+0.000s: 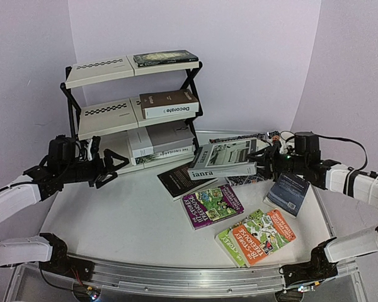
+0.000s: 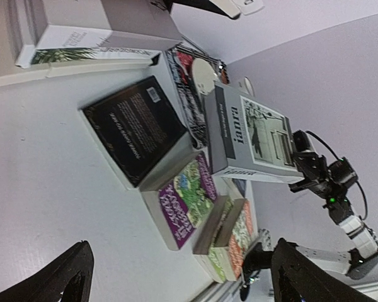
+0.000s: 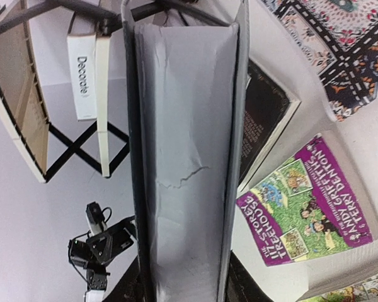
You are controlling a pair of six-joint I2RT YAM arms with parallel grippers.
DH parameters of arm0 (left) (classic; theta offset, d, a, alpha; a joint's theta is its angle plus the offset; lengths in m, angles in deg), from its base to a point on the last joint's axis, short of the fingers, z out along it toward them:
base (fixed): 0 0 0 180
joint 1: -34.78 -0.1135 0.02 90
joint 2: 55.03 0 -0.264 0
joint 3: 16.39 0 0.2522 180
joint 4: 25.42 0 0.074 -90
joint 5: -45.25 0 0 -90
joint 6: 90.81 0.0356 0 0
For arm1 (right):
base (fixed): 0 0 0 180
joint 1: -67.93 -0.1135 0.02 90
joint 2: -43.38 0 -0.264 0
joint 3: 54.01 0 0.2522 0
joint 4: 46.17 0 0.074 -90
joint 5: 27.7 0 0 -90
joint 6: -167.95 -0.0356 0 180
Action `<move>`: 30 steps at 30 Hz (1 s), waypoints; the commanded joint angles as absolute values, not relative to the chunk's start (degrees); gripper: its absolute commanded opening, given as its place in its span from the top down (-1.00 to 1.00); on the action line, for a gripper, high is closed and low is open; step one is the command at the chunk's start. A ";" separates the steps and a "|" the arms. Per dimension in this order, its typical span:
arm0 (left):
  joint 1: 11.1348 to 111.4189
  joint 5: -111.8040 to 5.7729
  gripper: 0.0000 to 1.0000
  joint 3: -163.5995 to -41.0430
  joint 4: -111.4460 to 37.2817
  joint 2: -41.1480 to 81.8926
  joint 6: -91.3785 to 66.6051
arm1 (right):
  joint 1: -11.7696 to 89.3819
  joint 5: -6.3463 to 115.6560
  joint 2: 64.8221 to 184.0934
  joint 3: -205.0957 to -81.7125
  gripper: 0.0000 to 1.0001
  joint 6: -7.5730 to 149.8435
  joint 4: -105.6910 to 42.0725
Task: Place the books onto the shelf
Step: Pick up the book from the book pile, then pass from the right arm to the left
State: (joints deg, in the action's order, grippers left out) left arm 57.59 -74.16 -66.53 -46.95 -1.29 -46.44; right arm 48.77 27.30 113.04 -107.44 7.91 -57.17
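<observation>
While the right pincer [image 1: 266, 158] pinches the grey book [image 1: 223, 160] by its short end, that book hangs roughly level above the table [image 1: 132, 220], clear of the surface, with its lettered spine turned toward the arms. In the right wrist view its grey page edge fills the middle of the picture.

Just below and left of it a black book [image 1: 181, 179] lies flat on the table. Nearer the arms lies a purple paperback [image 1: 212, 205], and nearer again, close to the front edge, a green and an orange paperback [image 1: 257, 236], overlapping. A dark blue book [image 1: 288, 194] sits under the right arm. A patterned mat [image 1: 239, 134] shows behind the lifted book.

Further left stands the shelf [image 1: 97, 70], three tiers high. A dark book [image 1: 166, 58] lies on the right half of its top tier, and a brown book [image 1: 170, 104] marked "Decorate" on the middle tier. On the bottom tier a pale book [image 1: 160, 139] rests on a leaf-covered book [image 1: 164, 158].

At the far left, the left pincer [image 1: 108, 165] is spread wide around nothing, hovering just in front of the bottom tier and well apart from the grey book.
</observation>
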 commanded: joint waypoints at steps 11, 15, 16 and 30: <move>60.72 -87.07 -0.99 -68.97 -27.71 1.74 -67.11 | 42.91 18.40 109.38 -112.17 0.36 1.36 -65.27; 62.88 -86.19 -0.99 -70.31 -27.12 3.47 -69.89 | 39.63 19.51 111.23 -115.57 0.37 0.83 -66.04; 63.26 -86.11 -0.99 -70.63 -26.84 3.97 -70.40 | 38.61 19.64 111.83 -116.73 0.37 0.57 -66.35; 64.33 -87.37 -0.99 -72.24 -20.77 5.19 -76.23 | 32.26 21.85 116.66 -123.40 0.41 -2.60 -70.38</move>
